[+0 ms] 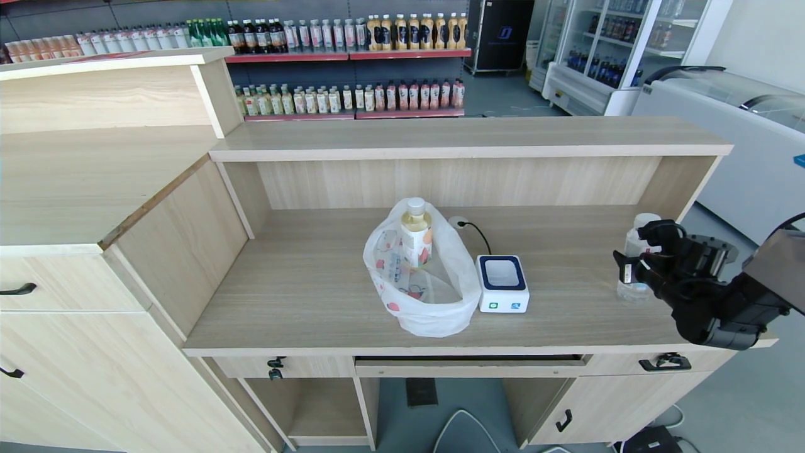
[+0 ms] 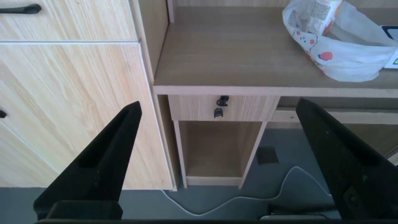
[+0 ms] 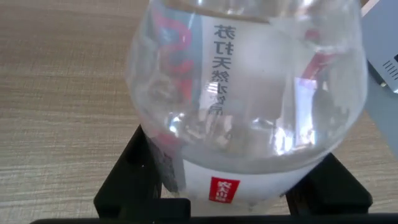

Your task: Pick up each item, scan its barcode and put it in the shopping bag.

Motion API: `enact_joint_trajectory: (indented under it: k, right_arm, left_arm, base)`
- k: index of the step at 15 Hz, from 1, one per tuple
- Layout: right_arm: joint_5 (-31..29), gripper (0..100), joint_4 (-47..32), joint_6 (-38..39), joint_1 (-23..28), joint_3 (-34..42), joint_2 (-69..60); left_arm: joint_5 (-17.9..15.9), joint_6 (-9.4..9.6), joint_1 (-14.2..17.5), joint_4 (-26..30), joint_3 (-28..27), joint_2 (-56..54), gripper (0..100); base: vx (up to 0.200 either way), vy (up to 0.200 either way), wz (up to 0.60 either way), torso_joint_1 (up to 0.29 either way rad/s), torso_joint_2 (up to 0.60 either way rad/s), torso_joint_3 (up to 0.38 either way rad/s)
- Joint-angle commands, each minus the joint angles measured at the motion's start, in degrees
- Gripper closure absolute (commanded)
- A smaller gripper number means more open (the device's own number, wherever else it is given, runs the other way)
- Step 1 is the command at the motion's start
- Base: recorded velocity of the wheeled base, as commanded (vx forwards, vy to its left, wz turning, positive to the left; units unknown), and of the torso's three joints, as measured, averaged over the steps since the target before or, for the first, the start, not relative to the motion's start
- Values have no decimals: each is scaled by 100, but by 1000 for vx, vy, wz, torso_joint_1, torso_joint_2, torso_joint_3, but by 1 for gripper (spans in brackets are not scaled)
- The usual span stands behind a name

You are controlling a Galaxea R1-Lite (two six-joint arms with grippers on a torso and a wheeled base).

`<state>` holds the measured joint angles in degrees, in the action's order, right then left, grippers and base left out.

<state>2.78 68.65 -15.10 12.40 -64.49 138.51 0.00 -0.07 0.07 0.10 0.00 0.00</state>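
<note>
right gripper (image 1: 638, 248) at right end of counter (image 1: 302, 283), jaws pressed on both sides of clear bottle (image 1: 632, 288); bottle upright, base low by counter surface, you cannot tell whether it rests there; well apart from scanner (image 1: 502, 283)

left gripper (image 2: 219, 106) spread wide, holding nothing, low in front of counter's left side, facing keyed drawer (image 2: 249, 107)

shopping bag (image 1: 427, 308) open at counter middle, just beside scanner's left side; juice bottle (image 1: 416, 236) upright inside bag
</note>
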Motion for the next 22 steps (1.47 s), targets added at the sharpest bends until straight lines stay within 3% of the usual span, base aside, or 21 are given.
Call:
enact_joint_trajectory:
  k: [1,4,5,7,9,10,14,17,19,22]
  right_arm:
    - [3,100,9,16,-53,15,-96]
    - [30,100,-282,429,-159,33,-720]
    - [30,100,-1064,965,-291,24,-1353]
    - [179,100,-3375,2152,-545,-152,-2891]
    - [1102,100,-4834,2952,-712,-345,-4025]
    - [1515,100,-5142,3049,-739,-389,-4332]
    - [2939,100,-5353,3787,-1011,-424,-5018]
    - [3317,100,-5344,4191,-1732,-143,-5554]
    - [3739,100,-5300,4156,-2101,226,-5835]
    - [3765,100,-5282,3857,-2839,551,-6117]
  left_arm:
    - [0,-1,1,-1,0,9,0]
    - [0,-1,1,-1,0,9,0]
    - [0,-1,1,-1,0,9,0]
    - [0,-1,1,-1,0,9,0]
    - [0,-1,1,-1,0,9,0]
    - [0,-1,1,-1,0,9,0]
    - [0,-1,1,-1,0,9,0]
    - [0,-1,1,-1,0,9,0]
    - [0,-1,1,-1,0,9,0]
    - [0,-1,1,-1,0,9,0]
  base:
    - [0,0,0,0,0,0]
    - [0,0,0,0,0,0]
    - [0,0,0,0,0,0]
    - [0,0,0,0,0,0]
    - [0,0,0,0,0,0]
    - [0,0,0,0,0,0]
    - [0,0,0,0,0,0]
    - [0,0,0,0,0,0]
    - [0,0,0,0,0,0]
    - [0,0,0,0,0,0]
